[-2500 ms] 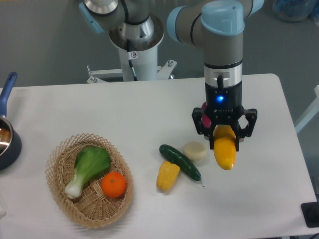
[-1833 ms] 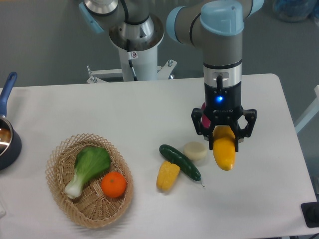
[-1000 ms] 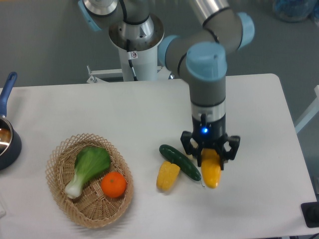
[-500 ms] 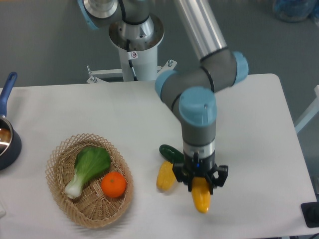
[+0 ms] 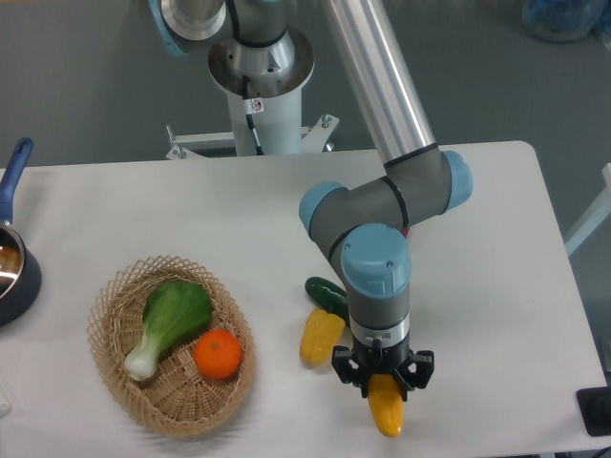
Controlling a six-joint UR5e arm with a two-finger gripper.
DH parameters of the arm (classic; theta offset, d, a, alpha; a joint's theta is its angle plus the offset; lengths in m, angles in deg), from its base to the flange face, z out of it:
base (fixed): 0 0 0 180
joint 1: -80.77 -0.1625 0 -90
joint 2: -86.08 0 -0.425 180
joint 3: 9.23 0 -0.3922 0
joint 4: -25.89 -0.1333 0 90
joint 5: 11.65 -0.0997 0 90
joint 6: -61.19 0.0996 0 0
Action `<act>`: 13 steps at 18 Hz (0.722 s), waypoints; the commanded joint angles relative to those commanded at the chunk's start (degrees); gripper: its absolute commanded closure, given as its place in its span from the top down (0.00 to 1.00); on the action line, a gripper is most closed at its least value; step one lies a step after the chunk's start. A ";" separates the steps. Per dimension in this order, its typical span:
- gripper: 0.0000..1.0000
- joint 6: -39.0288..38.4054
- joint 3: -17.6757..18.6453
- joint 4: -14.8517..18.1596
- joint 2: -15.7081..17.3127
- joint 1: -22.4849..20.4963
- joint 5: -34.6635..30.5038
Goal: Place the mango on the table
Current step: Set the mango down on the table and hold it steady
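Observation:
The mango (image 5: 387,410), a smooth yellow oval fruit, hangs out below my gripper (image 5: 383,380), which is shut on its upper end. Both are low over the front of the white table (image 5: 496,286), right of the middle. I cannot tell whether the mango's lower tip touches the tabletop. The arm's wrist hides the top of the fruit.
A yellow bell pepper (image 5: 321,336) and a dark cucumber (image 5: 326,294) lie just left of the gripper. A wicker basket (image 5: 119,377) at the front left holds a bok choy (image 5: 169,322) and an orange (image 5: 218,354). A blue pot (image 5: 11,267) sits at the left edge.
The arm has carried the mango from the right middle of the table toward the front and left, and lowered it close to the tabletop.

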 joint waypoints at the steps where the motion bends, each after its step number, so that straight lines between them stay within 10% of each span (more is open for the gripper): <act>1: 0.45 -0.35 0.00 0.00 -0.17 0.09 0.09; 13: 0.45 -0.70 0.18 0.00 -1.49 0.53 -0.26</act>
